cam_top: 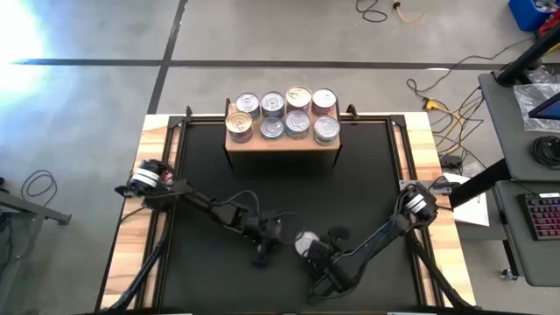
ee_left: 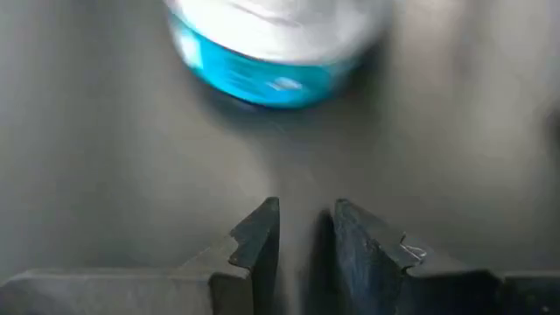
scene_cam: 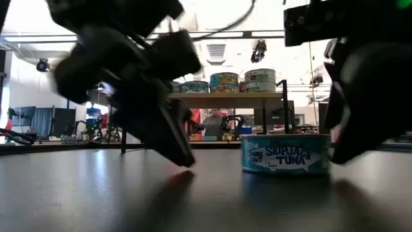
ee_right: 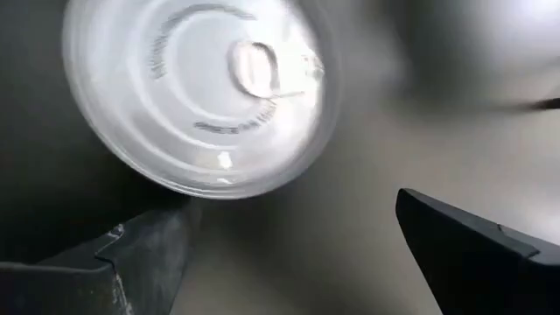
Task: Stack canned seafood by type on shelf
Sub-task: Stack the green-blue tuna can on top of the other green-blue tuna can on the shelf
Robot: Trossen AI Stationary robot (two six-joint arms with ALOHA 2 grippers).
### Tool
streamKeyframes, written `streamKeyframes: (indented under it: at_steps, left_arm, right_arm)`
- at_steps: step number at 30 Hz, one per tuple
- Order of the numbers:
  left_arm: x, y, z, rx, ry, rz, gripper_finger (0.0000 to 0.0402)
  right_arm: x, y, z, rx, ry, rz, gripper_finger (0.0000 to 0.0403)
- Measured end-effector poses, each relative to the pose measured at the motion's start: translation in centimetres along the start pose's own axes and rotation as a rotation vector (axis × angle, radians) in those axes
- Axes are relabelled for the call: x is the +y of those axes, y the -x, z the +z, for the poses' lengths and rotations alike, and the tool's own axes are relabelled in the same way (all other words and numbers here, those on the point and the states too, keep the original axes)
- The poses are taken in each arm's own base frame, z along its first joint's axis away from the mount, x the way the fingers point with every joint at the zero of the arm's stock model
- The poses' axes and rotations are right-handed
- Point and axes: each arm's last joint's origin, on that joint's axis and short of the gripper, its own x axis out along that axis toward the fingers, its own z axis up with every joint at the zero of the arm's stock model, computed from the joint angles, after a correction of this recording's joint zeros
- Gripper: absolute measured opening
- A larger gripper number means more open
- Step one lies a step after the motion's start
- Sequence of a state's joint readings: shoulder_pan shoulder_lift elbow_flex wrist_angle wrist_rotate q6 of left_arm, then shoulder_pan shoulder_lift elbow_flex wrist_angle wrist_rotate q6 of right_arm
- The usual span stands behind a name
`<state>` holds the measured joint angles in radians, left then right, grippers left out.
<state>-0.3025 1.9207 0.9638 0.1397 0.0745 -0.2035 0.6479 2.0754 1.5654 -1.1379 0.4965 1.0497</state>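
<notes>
One tuna tin point(cam_top: 305, 243), with a silver lid and a blue label, stands by itself on its base on the black mat point(cam_top: 367, 192), near the front. My left gripper point(cam_top: 261, 255) is just left of it, slanting down. Its fingers point(ee_left: 306, 214) are a narrow gap apart with nothing between them, and the tin point(ee_left: 276, 52) is ahead of them. My right gripper point(cam_top: 317, 255) hovers at the tin's near right side, wide open point(ee_right: 293, 214), with the lid point(ee_right: 201, 96) ahead of one finger. Several tins point(cam_top: 284, 115) stand in two rows on the wooden shelf point(cam_top: 282, 150) at the far edge.
The low view shows the lone tin point(scene_cam: 285, 153) between both dark grippers, with the shelf point(scene_cam: 225, 95) far behind. The mat is bare between tin and shelf. A side desk with a keyboard point(cam_top: 542, 214) stands at the right, and cables lie on the floor.
</notes>
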Motion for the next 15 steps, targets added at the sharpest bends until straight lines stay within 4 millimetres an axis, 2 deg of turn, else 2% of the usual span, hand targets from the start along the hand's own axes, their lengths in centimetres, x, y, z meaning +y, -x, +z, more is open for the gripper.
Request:
streamKeyframes:
  at_steps: [5, 8, 10, 15]
  left_arm:
    - [-0.7, 2.1, -0.5, -0.03, -0.017, 0.042, 0.0097]
    - [-0.4, 2.9, -1.5, -0.01, 0.019, 0.071, 0.0097]
    - [-0.2, 3.7, -2.5, 0.022, 0.047, 0.08, 0.0097]
    - [0.1, 6.0, -5.8, 0.068, 0.167, 0.124, 0.0097]
  right_arm:
    - [-1.2, 0.6, 0.2, -0.113, -0.039, -0.141, 0.0376]
    - [-1.6, 1.5, 0.9, -0.208, -0.062, -0.128, 0.0376]
    - [-1.9, 2.0, 0.9, -0.2, -0.026, -0.117, 0.0376]
    - [-1.1, 1.9, -1.3, -0.113, 0.063, -0.066, 0.0365]
